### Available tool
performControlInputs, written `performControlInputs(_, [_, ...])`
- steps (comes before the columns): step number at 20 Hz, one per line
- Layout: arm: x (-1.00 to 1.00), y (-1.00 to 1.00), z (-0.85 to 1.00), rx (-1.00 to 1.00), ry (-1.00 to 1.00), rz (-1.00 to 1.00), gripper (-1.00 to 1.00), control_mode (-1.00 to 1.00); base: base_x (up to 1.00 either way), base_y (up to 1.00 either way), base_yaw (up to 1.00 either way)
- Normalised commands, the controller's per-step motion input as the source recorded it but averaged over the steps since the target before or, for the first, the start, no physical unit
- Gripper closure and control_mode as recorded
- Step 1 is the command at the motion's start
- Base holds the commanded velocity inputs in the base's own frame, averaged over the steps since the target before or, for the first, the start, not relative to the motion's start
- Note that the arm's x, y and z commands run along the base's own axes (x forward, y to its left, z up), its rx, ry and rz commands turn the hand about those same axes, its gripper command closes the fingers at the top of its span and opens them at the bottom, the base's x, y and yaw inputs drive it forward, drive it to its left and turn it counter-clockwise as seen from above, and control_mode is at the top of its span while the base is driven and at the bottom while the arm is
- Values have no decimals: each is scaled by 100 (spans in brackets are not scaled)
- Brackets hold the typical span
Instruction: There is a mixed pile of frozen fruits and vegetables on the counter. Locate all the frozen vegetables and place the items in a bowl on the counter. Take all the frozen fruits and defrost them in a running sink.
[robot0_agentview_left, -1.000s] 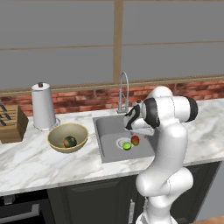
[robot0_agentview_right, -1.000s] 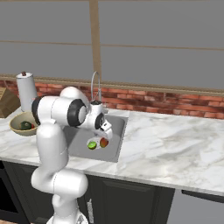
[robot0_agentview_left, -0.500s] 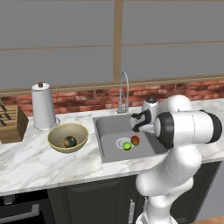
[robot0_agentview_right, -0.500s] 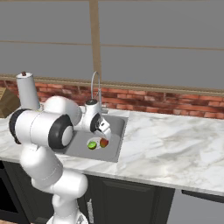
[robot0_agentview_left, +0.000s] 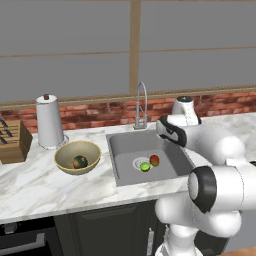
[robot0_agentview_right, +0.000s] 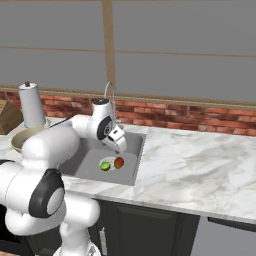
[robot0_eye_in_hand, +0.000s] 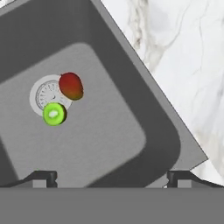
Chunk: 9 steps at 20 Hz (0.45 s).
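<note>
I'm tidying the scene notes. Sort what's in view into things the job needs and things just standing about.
Belongs to the job:
- bright lime-green ball, on the drain
- red-yellow-green oval fruit, beside it
- rectangular grey steel sink with arched faucet
- wide tan-yellow bowl holding a dark green roundish lump
- white marble counter
- open end effector

Standing about:
- white paper towel roll
- wooden knife block
</note>
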Motion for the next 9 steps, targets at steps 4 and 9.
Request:
performControlInputs(4, [-96,-17,74,2,6,0,-100,-100,0,0,0])
performControlInputs(9, [-88,-1,93,0,4,13,-100,-100,0,0,0])
